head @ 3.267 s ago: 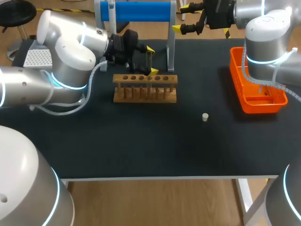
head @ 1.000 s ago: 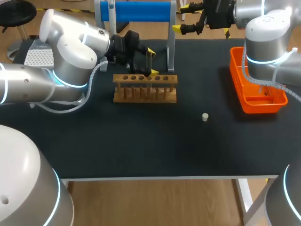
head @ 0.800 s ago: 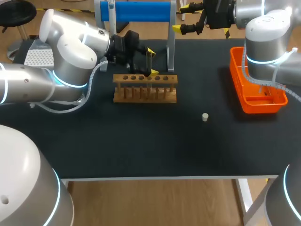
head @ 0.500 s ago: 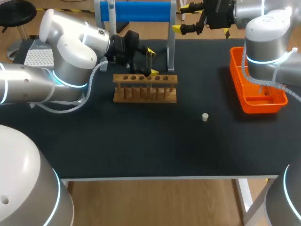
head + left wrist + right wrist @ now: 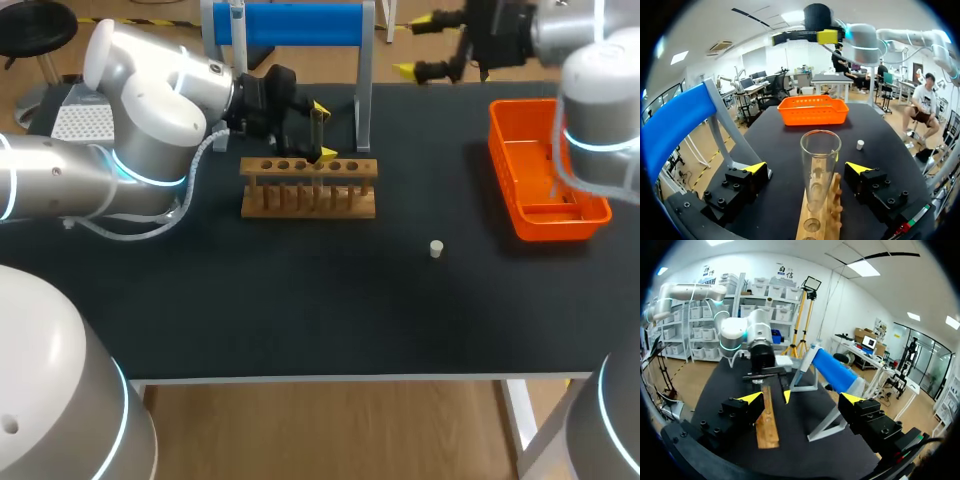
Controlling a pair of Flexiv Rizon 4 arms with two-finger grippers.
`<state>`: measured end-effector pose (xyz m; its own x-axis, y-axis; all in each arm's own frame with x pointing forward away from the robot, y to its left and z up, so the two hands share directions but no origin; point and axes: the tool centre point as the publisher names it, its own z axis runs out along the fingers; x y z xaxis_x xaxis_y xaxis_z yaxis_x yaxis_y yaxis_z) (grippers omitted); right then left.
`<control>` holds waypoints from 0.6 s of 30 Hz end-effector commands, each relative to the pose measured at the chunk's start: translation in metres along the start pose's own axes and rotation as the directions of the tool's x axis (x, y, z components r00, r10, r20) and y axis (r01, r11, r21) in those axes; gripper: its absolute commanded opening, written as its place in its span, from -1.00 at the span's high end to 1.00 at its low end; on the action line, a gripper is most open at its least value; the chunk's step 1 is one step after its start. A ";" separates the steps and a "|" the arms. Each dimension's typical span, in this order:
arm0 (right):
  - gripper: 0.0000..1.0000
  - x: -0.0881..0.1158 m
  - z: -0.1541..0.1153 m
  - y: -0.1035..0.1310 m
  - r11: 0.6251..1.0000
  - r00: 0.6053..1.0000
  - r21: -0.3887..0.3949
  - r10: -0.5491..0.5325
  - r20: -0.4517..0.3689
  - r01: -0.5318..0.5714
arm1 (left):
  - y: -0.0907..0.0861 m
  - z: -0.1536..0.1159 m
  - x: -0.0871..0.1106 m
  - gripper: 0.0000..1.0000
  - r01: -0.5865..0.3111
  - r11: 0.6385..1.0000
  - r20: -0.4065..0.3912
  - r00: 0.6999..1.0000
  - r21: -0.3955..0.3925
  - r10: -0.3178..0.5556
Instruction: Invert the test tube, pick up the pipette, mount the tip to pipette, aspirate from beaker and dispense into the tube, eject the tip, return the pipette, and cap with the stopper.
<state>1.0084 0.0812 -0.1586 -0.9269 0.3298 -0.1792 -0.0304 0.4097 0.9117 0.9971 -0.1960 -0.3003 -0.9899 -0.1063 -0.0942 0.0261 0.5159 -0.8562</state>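
Head view: left gripper (image 5: 321,128) sits at the far side of the wooden tube rack (image 5: 308,188), roughly 11 o'clock on the table (image 5: 300,310). Left wrist view: test tube (image 5: 820,165) upright in the rack, mouth up, between widely spread fingers, with a gap on each side. Right gripper (image 5: 418,45) at 1 o'clock over the far edge, spread wide, holding nothing. Stopper (image 5: 436,248) lies at 4 o'clock from the rack. Orange basket (image 5: 497,130) at 2 o'clock.
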 end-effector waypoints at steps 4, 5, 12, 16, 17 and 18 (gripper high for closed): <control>-1.00 0.056 -0.099 -0.030 0.999 0.999 0.034 0.029 0.038 -0.031 | 0.000 0.001 0.000 -1.00 0.000 1.000 0.000 1.000 0.001 0.000; -1.00 0.063 -0.107 -0.035 0.998 0.998 0.039 0.039 0.039 -0.041 | 0.000 0.001 0.000 -1.00 0.000 1.000 0.000 1.000 0.001 0.000; -1.00 0.092 -0.134 -0.075 0.993 0.994 0.068 0.092 0.056 -0.096 | 0.000 0.001 0.000 -1.00 0.000 1.000 0.000 1.000 0.001 0.000; -1.00 0.110 -0.146 -0.091 0.990 0.992 0.074 0.114 0.057 -0.118 | 0.000 0.001 0.000 -1.00 0.000 1.000 0.000 1.000 0.001 0.000; -1.00 0.116 -0.150 -0.095 0.990 0.992 0.075 0.115 0.056 -0.119 | 0.000 0.001 0.000 -1.00 0.000 1.000 0.000 1.000 0.001 0.000; -1.00 0.120 -0.152 -0.098 0.991 0.993 0.085 0.102 0.055 -0.106 | 0.000 0.001 0.000 -1.00 0.000 1.000 0.000 1.000 0.001 0.000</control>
<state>0.8797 -0.0229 -0.2207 -0.9067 0.4116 -0.0917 0.1109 0.4427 0.8898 0.9970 -0.1960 -0.3003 -0.9899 -0.1063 -0.0943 0.0261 0.5159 -0.8562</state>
